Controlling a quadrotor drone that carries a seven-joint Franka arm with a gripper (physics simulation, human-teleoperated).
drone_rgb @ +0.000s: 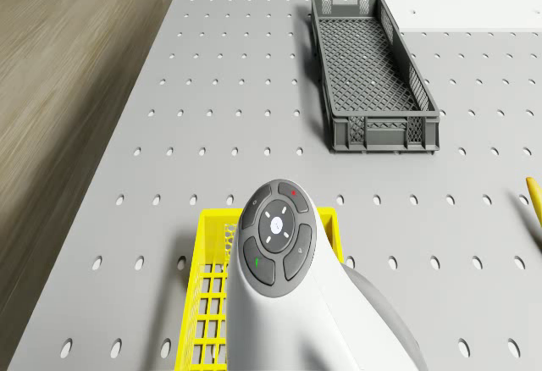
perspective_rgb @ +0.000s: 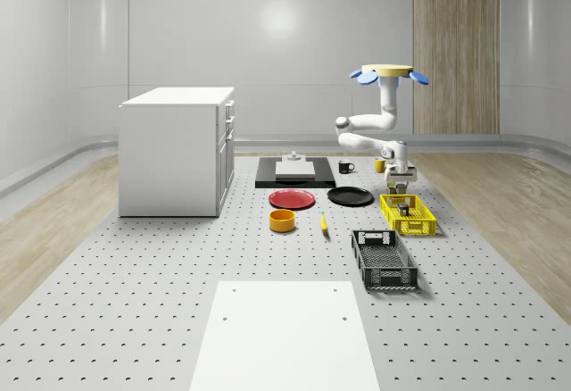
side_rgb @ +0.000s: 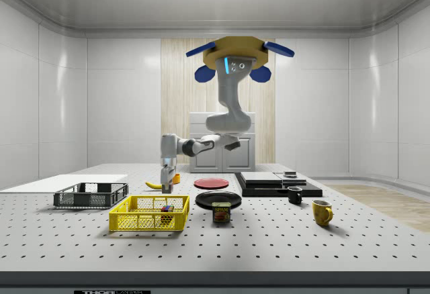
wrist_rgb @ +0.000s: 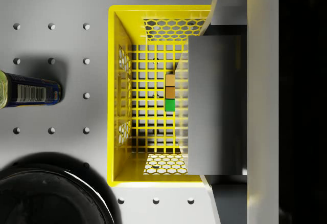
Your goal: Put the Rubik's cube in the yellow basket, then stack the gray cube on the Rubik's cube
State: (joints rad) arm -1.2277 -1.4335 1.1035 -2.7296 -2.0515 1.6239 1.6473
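Currently the gripper (wrist_rgb: pixel 214 106) clamps the gray cube (wrist_rgb: pixel 212 106) over the Rubik's cube (wrist_rgb: pixel 170 93) in the yellow basket (wrist_rgb: pixel 116 81), frame centre, drone (perspective_rgb: pixel 389 73) hovering above; off-centre release risks toppling.

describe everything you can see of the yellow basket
The yellow basket is a long, shallow crate that looks like plastic, with grid floor and honeycomb-mesh walls. It sits flat on the perforated table, beside a black plate and a can. The Rubik's cube lies inside. The drone hovers nearby, its end effector just above the basket, carrying the gray cube.
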